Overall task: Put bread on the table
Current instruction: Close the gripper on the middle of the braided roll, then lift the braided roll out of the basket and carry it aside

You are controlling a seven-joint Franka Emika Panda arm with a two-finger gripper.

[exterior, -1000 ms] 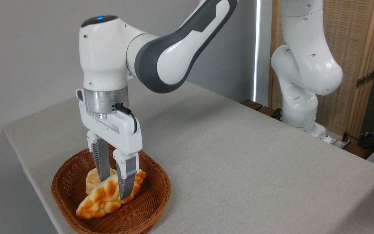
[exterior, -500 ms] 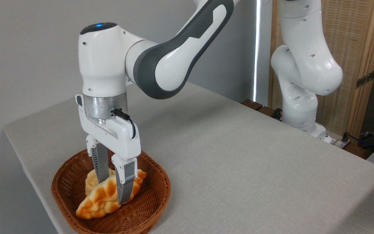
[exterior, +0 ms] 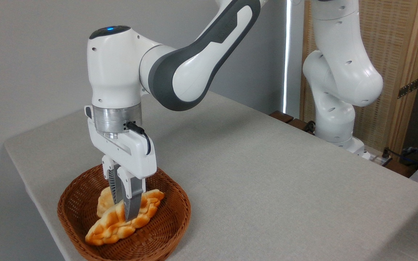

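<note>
Now | tool (exterior: 123, 212) pinching braided golden bread (exterior: 113, 226) | round wicker basket (exterior: 174, 221)

This looks like a robotics lab or test room. A white robot arm (exterior: 180, 65) is mounted at the edge of a cloth-covered table (exterior: 267, 174) before a bare grey wall (exterior: 31, 54). Loose cables (exterior: 408, 154) lie behind it, beside a folding rattan screen (exterior: 397, 54).
</note>
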